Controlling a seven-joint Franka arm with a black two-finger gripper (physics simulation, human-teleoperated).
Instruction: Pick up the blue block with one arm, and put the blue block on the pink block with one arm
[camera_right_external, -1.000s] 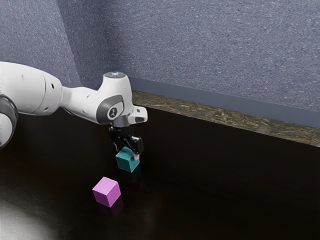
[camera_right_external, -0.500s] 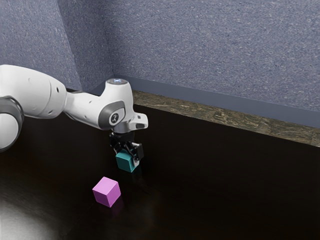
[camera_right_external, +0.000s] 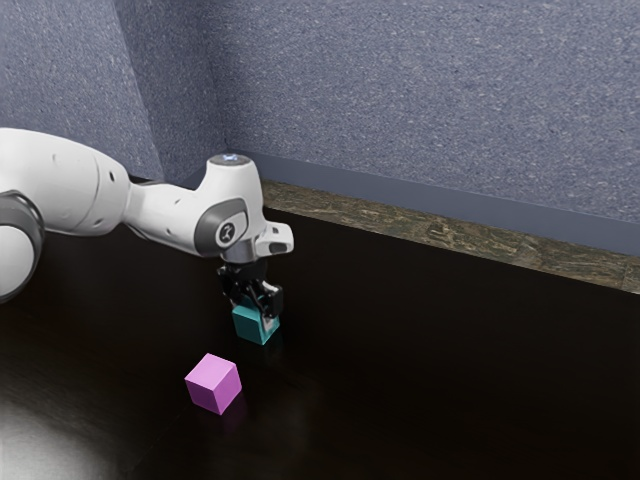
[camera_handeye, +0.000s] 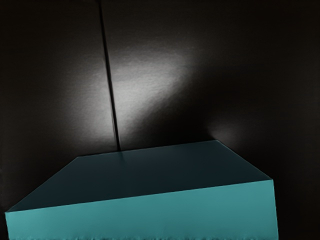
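The blue block (camera_right_external: 251, 326), a teal-blue cube, rests on the dark table in the exterior view. My gripper (camera_right_external: 253, 303) has come straight down over it, and its black fingers press the block's upper part from two sides, so it is shut on the block. In the wrist view the blue block (camera_handeye: 150, 195) looms large just under my hand. The pink block (camera_right_external: 213, 383) sits on the table nearer the camera, toward the exterior view's left of the blue block, about one block width away from it.
The dark table (camera_right_external: 430, 370) stretches wide toward the exterior view's right. A wooden strip (camera_right_external: 450, 235) runs along its far edge below the grey wall. A thin seam (camera_handeye: 111, 95) crosses the tabletop beyond the blue block.
My hand has sunk lower onto the blue block and the fingers have drawn in against its sides. Both blocks stay where they were.
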